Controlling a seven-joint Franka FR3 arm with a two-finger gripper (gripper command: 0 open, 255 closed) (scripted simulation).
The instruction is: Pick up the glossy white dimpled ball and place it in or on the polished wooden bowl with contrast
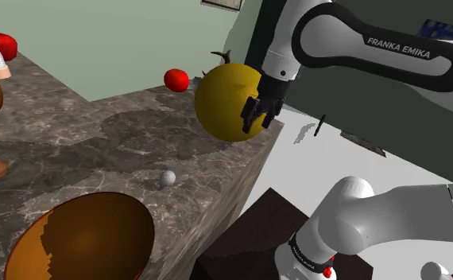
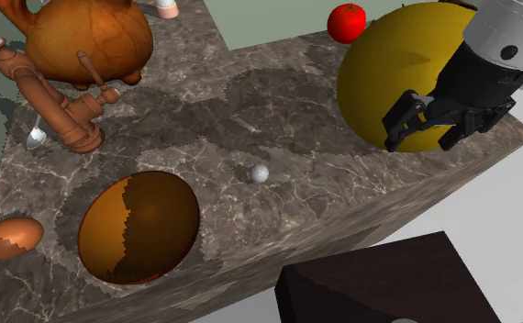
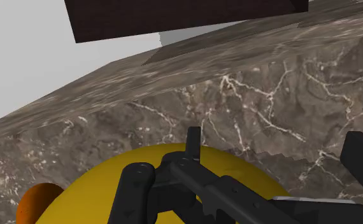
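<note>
Worktop: dark veined stone, with the arm's dark box stand just off its near edge.

Ball: the small white ball lies bare on the worktop, close to the edge facing the stand and about midway along that edge. Nothing touches it.

Bowl: the brown wooden bowl, its inside split into a lighter and a darker zone, stands along the same edge towards the far corner, near the ball but apart from it.

Arm: the white arm reaches over the corner of the worktop nearest the stand. The jaws are released, fingers standing apart with nothing between them. They hang against a large yellow sphere occupying that corner; contact cannot be confirmed. The jaws are well apart from the ball.

A small red fruit sits behind the sphere.
</note>
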